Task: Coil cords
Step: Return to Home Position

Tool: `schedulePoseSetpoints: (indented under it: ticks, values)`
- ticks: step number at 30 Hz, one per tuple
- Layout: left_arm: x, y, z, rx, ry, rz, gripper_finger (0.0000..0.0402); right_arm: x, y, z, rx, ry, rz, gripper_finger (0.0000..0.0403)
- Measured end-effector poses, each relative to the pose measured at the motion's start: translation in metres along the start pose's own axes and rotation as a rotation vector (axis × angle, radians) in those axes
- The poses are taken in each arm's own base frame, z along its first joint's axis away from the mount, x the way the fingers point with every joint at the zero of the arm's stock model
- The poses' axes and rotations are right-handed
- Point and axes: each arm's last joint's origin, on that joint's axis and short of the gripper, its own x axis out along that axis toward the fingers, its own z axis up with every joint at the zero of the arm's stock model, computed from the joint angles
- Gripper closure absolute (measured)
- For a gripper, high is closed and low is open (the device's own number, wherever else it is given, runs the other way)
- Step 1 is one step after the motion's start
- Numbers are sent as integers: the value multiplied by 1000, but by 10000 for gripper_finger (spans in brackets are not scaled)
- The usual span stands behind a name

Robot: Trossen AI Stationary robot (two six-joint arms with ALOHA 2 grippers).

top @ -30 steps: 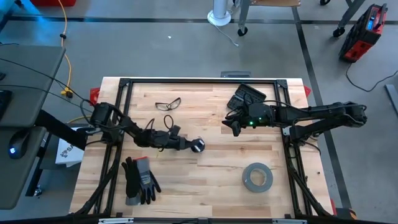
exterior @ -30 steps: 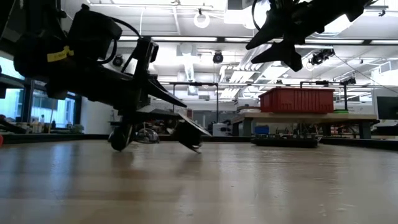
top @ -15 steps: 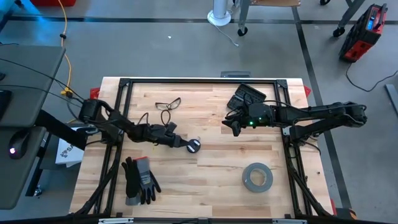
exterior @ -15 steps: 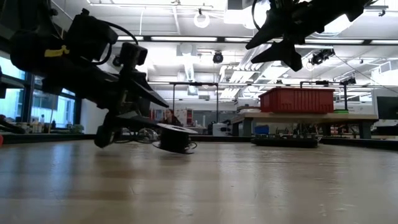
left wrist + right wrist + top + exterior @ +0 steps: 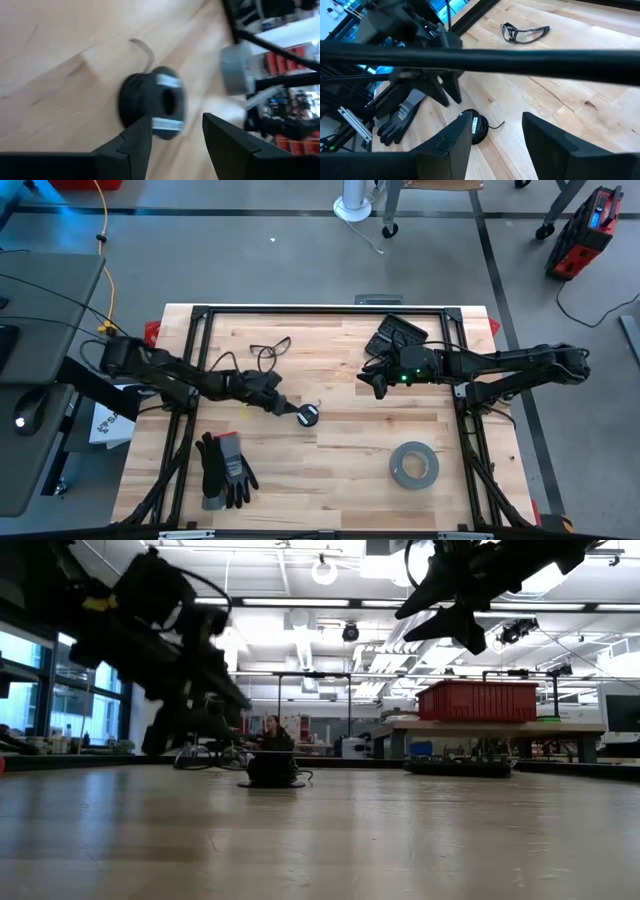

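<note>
The small round black spool (image 5: 307, 416) with the thin dark cord wound on it lies on one flat face on the wooden table, its white-labelled hole up. A short loose cord end (image 5: 144, 49) curls out onto the wood. My left gripper (image 5: 284, 406) stands open just left of the spool (image 5: 150, 102) and a little above the table, touching nothing. My right gripper (image 5: 373, 387) hangs open, high over the table's far right part (image 5: 455, 620), with nothing between its fingers; its wrist view looks down on the spool (image 5: 474, 127).
A grey tape roll (image 5: 413, 464) lies near right. Dark work gloves (image 5: 225, 470) lie near left. Safety glasses (image 5: 268, 348) lie at the far left, and a black device (image 5: 400, 335) sits at the far right. Bare wood lies between the spool and the tape roll.
My left gripper has let go of the spool and drawn back toward the table's left edge. The spool, held tilted between the fingers a second ago, now lies flat on the table by itself.
</note>
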Motion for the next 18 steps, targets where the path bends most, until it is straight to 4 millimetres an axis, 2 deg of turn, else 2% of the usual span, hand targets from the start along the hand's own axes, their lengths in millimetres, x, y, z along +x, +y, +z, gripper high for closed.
schedulePoseSetpoints:
  ticks: [2, 6, 10, 12, 15, 16, 18]
  values:
    - [-9, -8, 3, 11, -17, -34, 234, 0, 0, 0, -2, -1, 0, 234]
    - [-38, -31, 9, 88, -158, -80, 235, -3, 0, 2, -32, -27, -17, 234]
    - [-68, -39, 6, 260, -277, 9, 248, -17, 0, 11, -67, -105, -14, 245]
    - [-81, -41, 7, 363, -310, 28, 272, -24, 0, 15, -76, -122, 11, 281]
    - [-94, -41, 10, 460, -320, 36, 339, -34, 0, 20, -106, -157, 29, 375]
    - [-97, -40, 11, 480, -328, 32, 368, -38, 1, 21, -117, -170, 36, 386]
    - [-102, -37, 11, 512, -370, 4, 390, -46, 4, 21, -141, -191, 54, 389]
